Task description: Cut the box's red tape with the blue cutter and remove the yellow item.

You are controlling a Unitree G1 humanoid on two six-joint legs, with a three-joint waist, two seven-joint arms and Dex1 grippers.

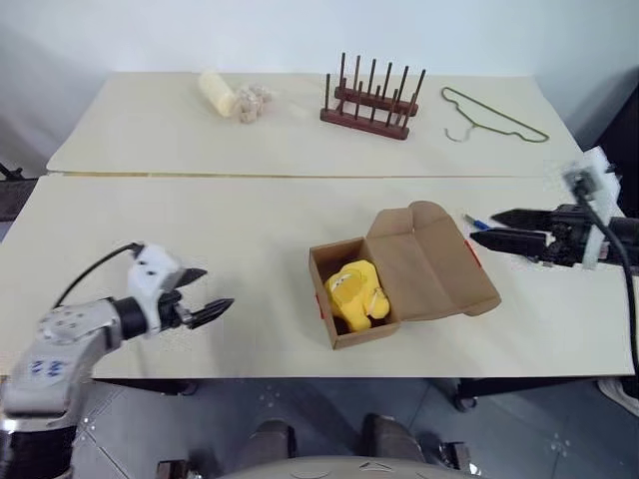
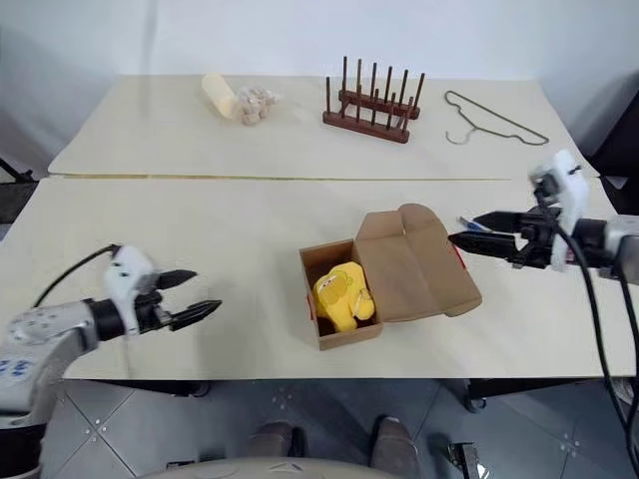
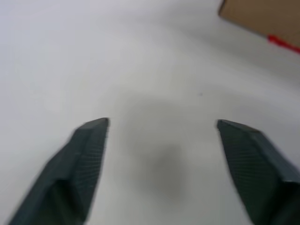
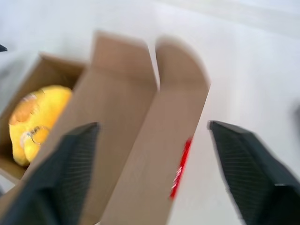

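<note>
Lying open near the middle of the pale wooden table, the small brown cardboard box has its lid flap folded back toward the robot's right, and the bright yellow lumpy toy sits inside it, filling most of the tray. A strip of the red tape shows along the far edge of the opened flap, and in the right wrist view the same red strip runs along the flap's underside edge. The slim blue cutter lies on the table just beyond that flap, mostly hidden by the right gripper, so only its near end shows. The right gripper hovers beside the flap with its two black fingers spread wide and nothing between them, pointing toward the box. The left gripper hangs over bare table well apart from the box on the robot's left, its fingers likewise parted wide and empty. On the far table stand a dark red wooden peg rack, a green wire hanger, and a pale cream roll beside a small clump of beige pieces.
</note>
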